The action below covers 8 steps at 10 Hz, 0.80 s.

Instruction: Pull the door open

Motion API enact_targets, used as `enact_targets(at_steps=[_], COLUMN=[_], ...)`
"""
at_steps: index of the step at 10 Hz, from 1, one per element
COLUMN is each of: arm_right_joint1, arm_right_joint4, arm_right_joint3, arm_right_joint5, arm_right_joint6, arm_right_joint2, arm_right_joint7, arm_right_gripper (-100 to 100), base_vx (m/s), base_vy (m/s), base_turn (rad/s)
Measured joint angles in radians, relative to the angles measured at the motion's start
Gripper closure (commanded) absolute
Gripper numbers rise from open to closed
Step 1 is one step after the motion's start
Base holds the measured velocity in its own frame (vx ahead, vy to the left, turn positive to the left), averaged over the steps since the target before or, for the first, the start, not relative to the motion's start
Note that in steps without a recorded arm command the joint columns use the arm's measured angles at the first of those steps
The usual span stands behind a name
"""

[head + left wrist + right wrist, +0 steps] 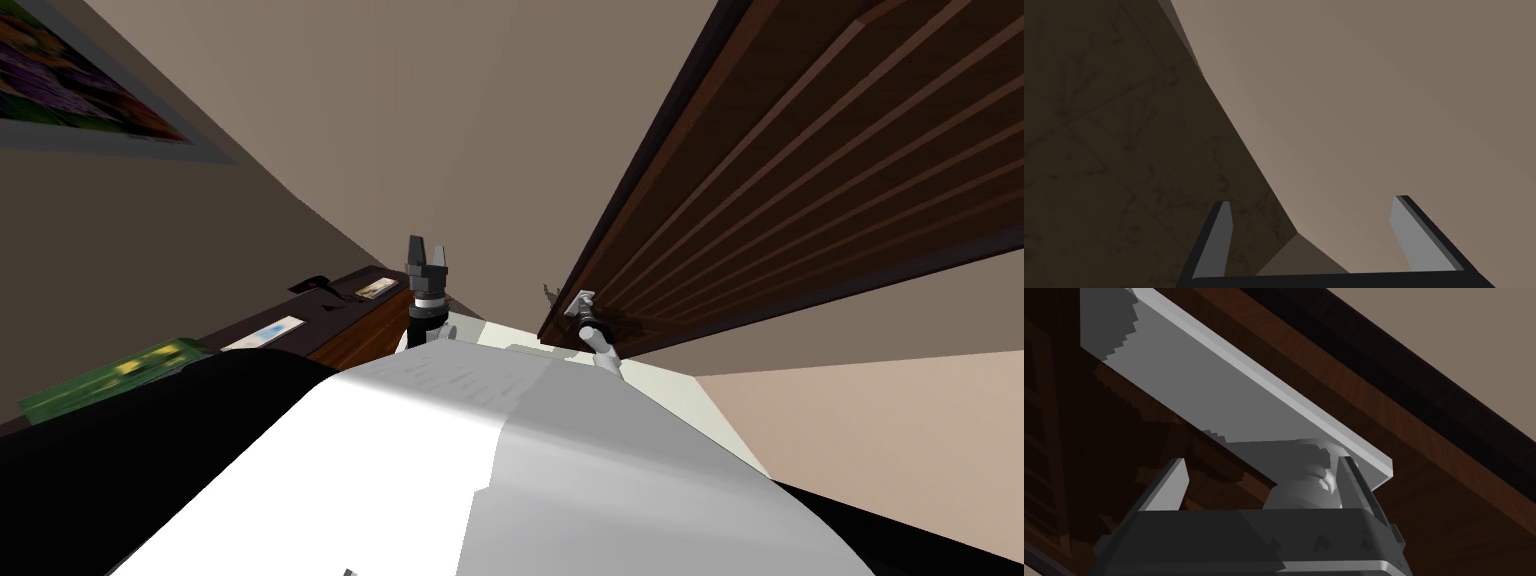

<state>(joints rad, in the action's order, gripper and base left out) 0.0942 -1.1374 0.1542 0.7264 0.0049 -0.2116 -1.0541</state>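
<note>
Right claw (1261,463): fingers apart, not clamped; grey knob (1299,498) sits between them, close against one finger. Knob's plate (1224,398) is mounted on the dark wood door (1449,488). Left claw (1312,201): apart, empty.

- A home: dark wooden slatted door (800,180) in plain tan walls (450,120)
- Well left of the door, a framed picture (70,90) hangs
- Between picture and door, a wooden cabinet (352,340) bearing small photos (375,289)
</note>
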Motion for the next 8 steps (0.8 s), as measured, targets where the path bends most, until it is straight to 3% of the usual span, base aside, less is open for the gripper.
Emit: enact_targets(at_steps=[1,2,3,4,5,6,7,8], arm_right_joint1=[0.009,0.0,0.013,0.02,0.013,0.005,0.004,0.016], arm_right_joint4=[0.005,-0.011,0.008,0.04,0.032,0.008,-0.001,0.013], arm_right_joint3=[0.007,0.016,0.012,-0.028,-0.023,0.002,0.014,0.01], arm_right_joint5=[0.026,0.047,0.065,0.098,0.094,0.082,0.102,0.137], arm_right_joint6=[0.019,0.035,0.036,0.006,-0.003,0.022,0.043,0.054], arm_right_joint2=[0.003,0.011,0.007,-0.025,-0.015,-0.001,0.011,0.002], arm_right_joint7=[0.006,0.006,0.008,0.023,0.025,0.015,0.02,0.032], arm_right_gripper=[100,100,100,100,100,100,100,100], base_vx=[-0.022,-0.008,0.004,0.0,0.0,-0.013,-0.041,-0.028], base_vy=[-0.013,-0.001,0.013,0.0,0.0,-0.023,-0.015,-0.005], base_turn=[0.012,-0.025,0.013,0.0,0.0,0.005,0.007,0.013])
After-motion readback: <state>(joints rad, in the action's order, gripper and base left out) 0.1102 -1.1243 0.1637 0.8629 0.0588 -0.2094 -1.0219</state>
